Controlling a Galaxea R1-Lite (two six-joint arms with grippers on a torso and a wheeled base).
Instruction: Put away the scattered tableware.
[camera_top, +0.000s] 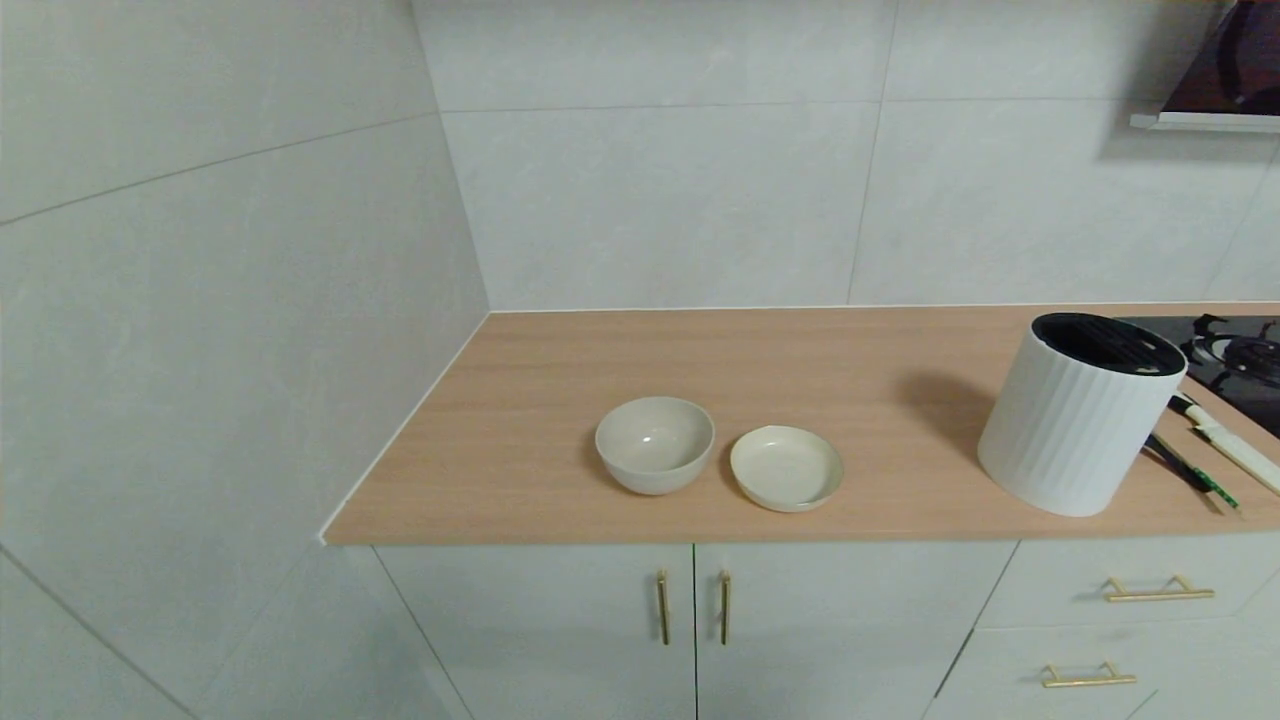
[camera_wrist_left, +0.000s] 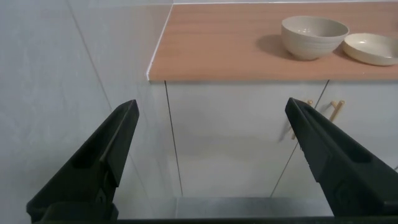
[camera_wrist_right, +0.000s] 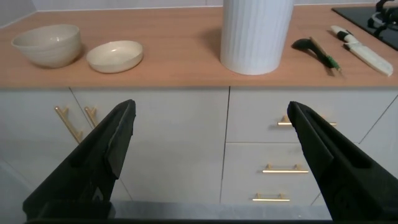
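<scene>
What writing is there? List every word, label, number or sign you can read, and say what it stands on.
No text can be read anywhere.
The bowl, shallow dish and white ribbed container are plain, with no print.
The dark utensil has small green marks on its handle, too small to tell whether they are lettering.
</scene>
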